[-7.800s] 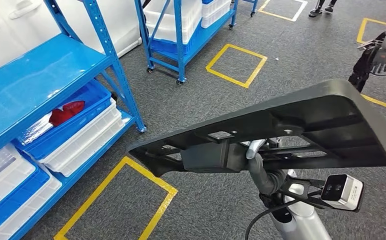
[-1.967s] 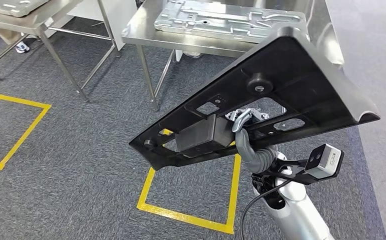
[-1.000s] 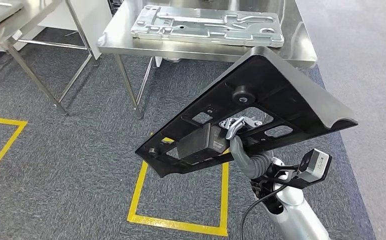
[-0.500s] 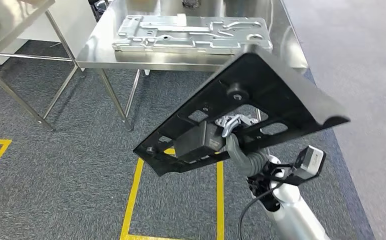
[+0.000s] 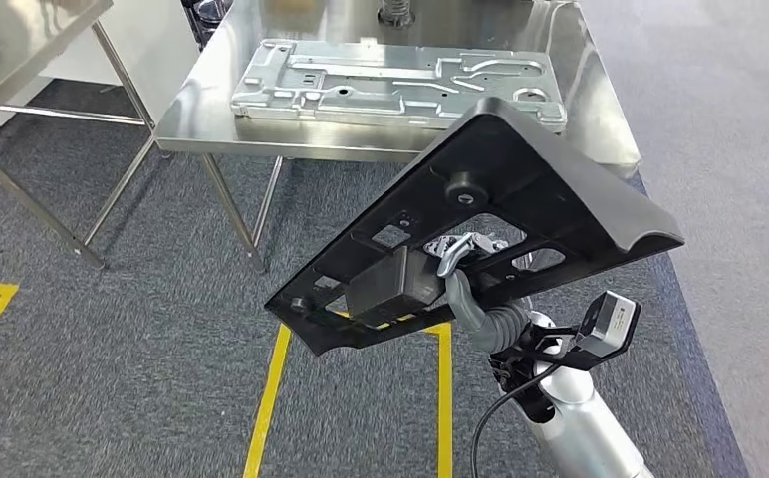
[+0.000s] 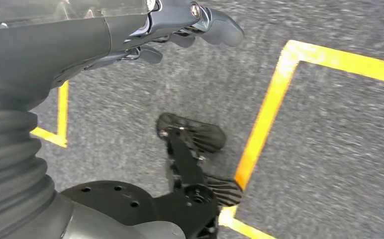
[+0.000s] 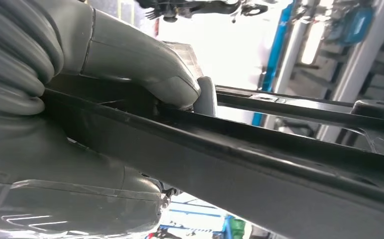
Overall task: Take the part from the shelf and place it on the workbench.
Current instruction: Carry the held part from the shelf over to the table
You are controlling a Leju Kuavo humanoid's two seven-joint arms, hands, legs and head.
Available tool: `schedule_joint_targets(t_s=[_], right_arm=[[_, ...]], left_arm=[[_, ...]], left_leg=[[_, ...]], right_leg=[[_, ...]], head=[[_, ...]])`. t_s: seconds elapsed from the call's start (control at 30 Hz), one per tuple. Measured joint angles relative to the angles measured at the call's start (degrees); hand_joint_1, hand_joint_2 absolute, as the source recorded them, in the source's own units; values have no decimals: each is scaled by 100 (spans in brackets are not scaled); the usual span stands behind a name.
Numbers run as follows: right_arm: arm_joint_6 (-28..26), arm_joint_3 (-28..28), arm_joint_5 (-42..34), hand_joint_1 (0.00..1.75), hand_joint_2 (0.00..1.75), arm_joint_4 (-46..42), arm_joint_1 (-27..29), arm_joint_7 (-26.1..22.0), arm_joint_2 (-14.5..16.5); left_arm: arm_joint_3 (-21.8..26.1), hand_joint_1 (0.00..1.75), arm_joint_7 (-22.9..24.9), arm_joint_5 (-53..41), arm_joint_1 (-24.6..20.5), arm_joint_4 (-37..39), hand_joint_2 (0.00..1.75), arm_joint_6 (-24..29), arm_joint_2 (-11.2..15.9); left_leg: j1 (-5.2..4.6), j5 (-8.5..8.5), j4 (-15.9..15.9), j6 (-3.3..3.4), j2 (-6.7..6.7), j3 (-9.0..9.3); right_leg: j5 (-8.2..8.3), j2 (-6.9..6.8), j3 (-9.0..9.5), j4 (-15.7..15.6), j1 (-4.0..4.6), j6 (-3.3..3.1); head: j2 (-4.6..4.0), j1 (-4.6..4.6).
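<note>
**Nearly there: the black part rides in toward the steel worktop**

Right now the black part [image 5: 500,214] is up in the air, tilted, with its far corner highest and overlapping the near edge of the worktop [image 5: 600,110] as the head view has it. It is not resting on anything but the right hand [image 5: 460,261], which grips it from underneath through one of the openings; the right wrist view shows the thick thumb pressed down on a rib of the part.

The risk I'd watch is the raised corner. The silver metal plate [image 5: 390,80] already lies across much of the worktop, so a careless approach could knock the part's edge against it or against the table rim. The hold also looks to sit near one end of a long panel, which could let it swing or slip.

The right arm comes up from below, wrist bent back under the load. The left hand [image 6: 190,25] hangs over the carpet, fingers loosely curled and holding nothing; it is fully open.
</note>
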Motion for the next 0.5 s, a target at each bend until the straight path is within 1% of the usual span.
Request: schedule_joint_targets(t_s=[0.03, 0.07, 0.13, 0.17, 0.2, 0.23, 0.27, 0.3, 0.33, 0.37, 0.4, 0.43, 0.47, 0.5], right_arm=[[9, -5, 10, 175, 175, 3, 14, -13, -1], [17, -10, 20, 175, 175, 4, 23, -25, -1], [24, -25, 32, 175, 175, -26, 27, -41, -1], [27, -33, 32, 175, 175, -42, 22, -47, -1], [28, -40, 31, 175, 175, -58, 18, -52, -1], [28, -45, 31, 175, 175, -67, 20, -55, -1], [27, -47, 31, 175, 175, -68, 27, -59, 0], [24, -48, 34, 175, 175, -70, 43, -71, 1], [20, -49, 43, 175, 175, -78, 63, -90, 1], [15, -51, 56, 175, 175, -91, 82, -116, 1], [11, -52, 69, 175, 175, -110, 94, -144, 1], [9, -54, 81, 175, 175, -131, 101, -166, 1], [13, -58, 88, 175, 175, -148, 106, -185, 1], [21, -62, 86, 175, 175, -161, 115, -204, 2]], left_arm=[[1, 0, -5, 0, -4, 1, 175, 0, 0], [1, 0, -9, 0, -13, 1, 175, 0, 0], [-1, 0, -17, 0, -31, 1, 175, -3, 0], [-3, 0, -20, -2, -43, 1, 175, -7, -2], [-6, 0, -23, -2, -57, 1, 175, -11, -4], [-10, 0, -26, -2, -66, 1, 175, -14, -5], [-17, 0, -27, -2, -69, 1, 175, -16, -4], [-25, 0, -27, -1, -62, 1, 175, -15, -2], [-32, 0, -27, -1, -49, 1, 175, -15, 1], [-40, 0, -27, 0, -38, 1, 175, -15, 2], [-50, 0, -26, 0, -32, 1, 175, -15, 3], [-61, 0, -26, 0, -27, 1, 175, -15, 4], [-73, 0, -25, 0, -23, 1, 175, -15, 8], [-85, 0, -21, 0, -20, 1, 175, -15, 13]], left_leg=[[-2, -50, 4, -40, 5, 37], [1, -76, 16, -76, 11, 68], [16, -78, 103, -130, 26, 76], [25, -72, 284, -151, 28, 0], [31, -99, 575, -174, 29, -156], [37, -179, 962, -199, 30, -392], [39, -314, 1356, -220, 30, -664], [39, -464, 1668, -234, 30, -918], [39, -566, 1829, -236, 30, -1106], [38, -553, 1799, -228, 30, -1208], [35, -403, 1593, -208, 30, -1228], [29, -114, 1246, -175, 30, -1185], [16, 231, 865, -137, 20, -1131], [-3, 455, 574, -99, 8, -1085]], right_leg=[[133, -8, 4, -93, 19, -52], [103, 3, 9, -88, 42, -104], [60, 42, 89, -111, 44, -194], [27, 48, 161, -140, 37, -229], [-8, 52, 238, -169, 27, -256], [-51, 52, 306, -192, 25, -275], [-99, 56, 367, -201, 27, -289], [-152, 65, 428, -202, 30, -294], [-208, 77, 497, -202, 33, -295], [-267, 90, 579, -202, 36, -293], [-330, 100, 671, -203, 39, -287], [-395, 106, 766, -206, 41, -277], [-459, 114, 853, -205, 46, -261], [-513, 129, 910, -211, 51, -236]], head=[[0, -8], [0, -14], [0, -13], [0, -22], [0, -29], [0, -37], [0, -46], [0, -45], [0, -48], [0, -47], [0, -48], [0, -48], [0, -46], [0, -49]])
